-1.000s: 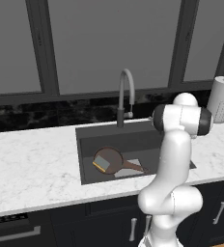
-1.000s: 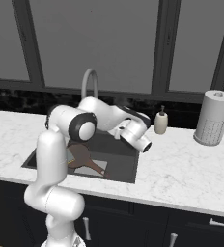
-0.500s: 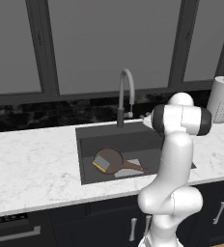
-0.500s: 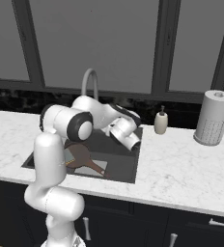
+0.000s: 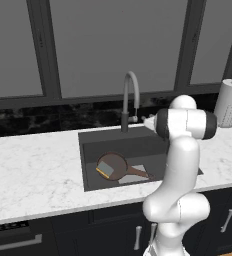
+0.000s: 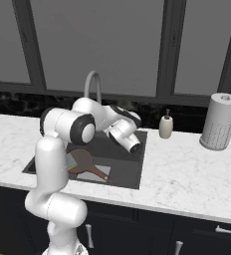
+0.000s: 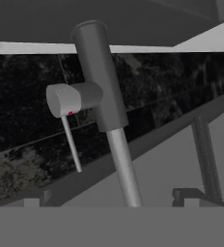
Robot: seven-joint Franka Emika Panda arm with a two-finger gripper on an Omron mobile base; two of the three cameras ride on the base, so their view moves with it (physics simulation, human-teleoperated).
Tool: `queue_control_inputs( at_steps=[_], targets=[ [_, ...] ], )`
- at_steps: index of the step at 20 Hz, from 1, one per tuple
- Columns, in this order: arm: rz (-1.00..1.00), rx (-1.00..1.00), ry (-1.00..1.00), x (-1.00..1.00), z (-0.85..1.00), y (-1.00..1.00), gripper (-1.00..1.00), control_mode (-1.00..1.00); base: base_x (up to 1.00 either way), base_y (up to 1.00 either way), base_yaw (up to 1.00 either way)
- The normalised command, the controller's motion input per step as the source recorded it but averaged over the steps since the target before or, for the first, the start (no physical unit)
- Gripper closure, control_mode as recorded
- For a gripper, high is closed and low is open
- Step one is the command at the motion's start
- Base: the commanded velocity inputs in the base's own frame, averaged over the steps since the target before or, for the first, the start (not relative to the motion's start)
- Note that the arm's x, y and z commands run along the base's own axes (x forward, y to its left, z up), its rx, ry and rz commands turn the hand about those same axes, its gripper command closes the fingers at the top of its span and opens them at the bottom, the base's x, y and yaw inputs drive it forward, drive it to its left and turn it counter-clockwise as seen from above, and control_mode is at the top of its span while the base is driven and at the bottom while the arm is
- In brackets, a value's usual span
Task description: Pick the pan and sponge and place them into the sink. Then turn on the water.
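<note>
Swung in toward the faucet [image 7: 100, 91] since a moment ago, gripper [image 6: 135, 147] spread wide, holding nothing. Pan [image 5: 116, 165] and sponge [image 5: 105, 170] down in the sink [image 5: 90, 145], sponge resting on pan. No legible writing anywhere.

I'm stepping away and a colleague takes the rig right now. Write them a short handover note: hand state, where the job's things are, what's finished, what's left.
Hand: open, holding nothing, pointed at the faucet and its thin lever.
Pan: lying in the sink, handle toward the right.
Sponge: resting in the pan.
Done: pan and sponge are both in the sink.
Left: turn on the water; no stream runs from the spout yet.
</note>
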Motion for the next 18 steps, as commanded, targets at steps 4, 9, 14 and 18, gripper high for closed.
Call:
queue_control_inputs(
  at_steps=[4, 9, 14, 18],
  targets=[
    [-0.05, 0.0, 0.01, 0.26, -0.03, 0.06, -1.0, -1.0, 0.0, 0.0, 0.0],
    [-0.03, 0.0, 0.01, 0.28, -0.04, 0.16, -1.0, -1.0, 0.0, 0.0, 0.0],
    [-0.01, 0.0, 0.02, 0.28, -0.1, 0.06, -1.0, -1.0, 0.0, 0.0, 0.0],
    [0.0, 0.0, 0.0, 0.32, -0.08, 0.0, -1.0, -1.0, 0.0, 0.0, 0.0]
  ],
)
